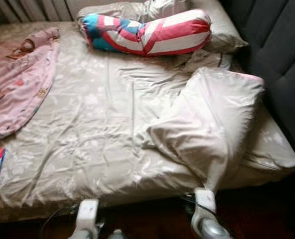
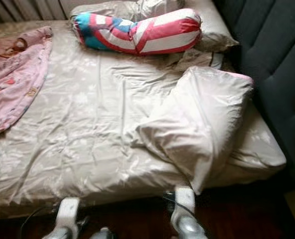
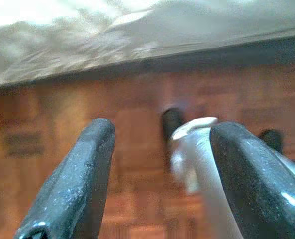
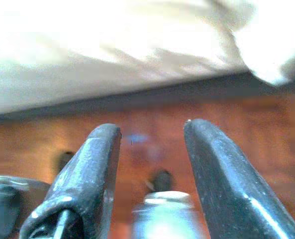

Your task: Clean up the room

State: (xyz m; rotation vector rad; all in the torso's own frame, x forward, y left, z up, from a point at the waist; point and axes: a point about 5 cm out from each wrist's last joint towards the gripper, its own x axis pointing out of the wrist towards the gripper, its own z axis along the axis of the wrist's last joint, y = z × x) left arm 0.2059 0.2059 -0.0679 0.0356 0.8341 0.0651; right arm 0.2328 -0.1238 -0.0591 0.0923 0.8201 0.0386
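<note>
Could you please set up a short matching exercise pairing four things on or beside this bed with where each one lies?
Things:
1. pink blanket
2. striped bolster
3. white pillow
4. dark headboard

Places:
A. along the bed's right side
B. far end of the bed, lying crosswise
C. right part of the bed, a corner hanging over the near edge
D. far left part of the bed

Pairs: 1-D, 2-B, 3-C, 4-A
</note>
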